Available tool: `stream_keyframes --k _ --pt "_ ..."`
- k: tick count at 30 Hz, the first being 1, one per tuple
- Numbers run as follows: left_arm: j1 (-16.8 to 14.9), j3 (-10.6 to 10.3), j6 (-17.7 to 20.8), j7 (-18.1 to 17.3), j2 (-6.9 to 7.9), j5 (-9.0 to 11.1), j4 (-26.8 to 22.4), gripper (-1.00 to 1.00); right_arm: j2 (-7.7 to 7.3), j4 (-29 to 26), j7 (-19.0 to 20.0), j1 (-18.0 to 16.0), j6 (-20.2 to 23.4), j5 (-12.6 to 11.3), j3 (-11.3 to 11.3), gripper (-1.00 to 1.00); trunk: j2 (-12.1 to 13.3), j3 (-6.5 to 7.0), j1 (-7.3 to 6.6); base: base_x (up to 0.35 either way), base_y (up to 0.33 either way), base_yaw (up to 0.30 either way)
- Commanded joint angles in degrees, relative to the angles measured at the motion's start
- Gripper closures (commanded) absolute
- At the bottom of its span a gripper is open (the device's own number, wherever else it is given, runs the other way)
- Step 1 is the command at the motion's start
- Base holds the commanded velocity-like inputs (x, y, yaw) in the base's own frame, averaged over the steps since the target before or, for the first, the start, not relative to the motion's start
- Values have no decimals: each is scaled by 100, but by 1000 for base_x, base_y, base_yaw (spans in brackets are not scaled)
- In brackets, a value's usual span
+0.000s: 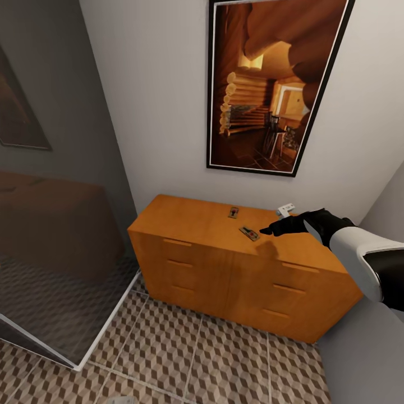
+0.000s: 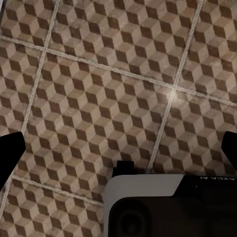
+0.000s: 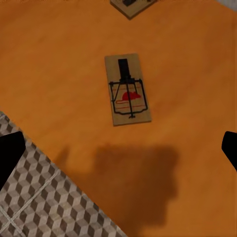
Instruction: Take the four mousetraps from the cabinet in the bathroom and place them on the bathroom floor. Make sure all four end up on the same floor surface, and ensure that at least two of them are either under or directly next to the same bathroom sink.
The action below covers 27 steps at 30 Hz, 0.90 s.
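Right gripper [image 1: 268,230] hovers open over cabinet [image 1: 196,221] top, just beside near mousetrap [image 1: 248,233]; 2nd mousetrap [image 1: 233,212] lies toward back edge. Left fingers open over bathroom floor [image 2: 98,98].

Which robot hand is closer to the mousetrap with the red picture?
Right. The right gripper hovers just beside that mousetrap on the cabinet; the left gripper faces bathroom floor.

Smooth satin wooden cabinet [image 1: 213,247], wooden mousetrap [image 3: 127,89] with dark metal wire, matt tiled floor [image 2: 98,98]

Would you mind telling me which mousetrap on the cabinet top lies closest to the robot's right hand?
The front mousetrap, just beside the right hand; the other mousetrap lies farther back, toward the wall.
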Motion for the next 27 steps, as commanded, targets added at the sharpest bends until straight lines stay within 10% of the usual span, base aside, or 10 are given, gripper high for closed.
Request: stream_keyframes --k 1,27 --pt "-10 -48 -36 8 -4 26 21 -100 -3 -14 26 -3 27 59 -28 -100 -11 -11 4 60 0 0" --pt "-10 -48 -36 8 -4 25 21 -100 -3 -7 26 -3 27 59 -27 -100 -11 -11 4 8 0 0"
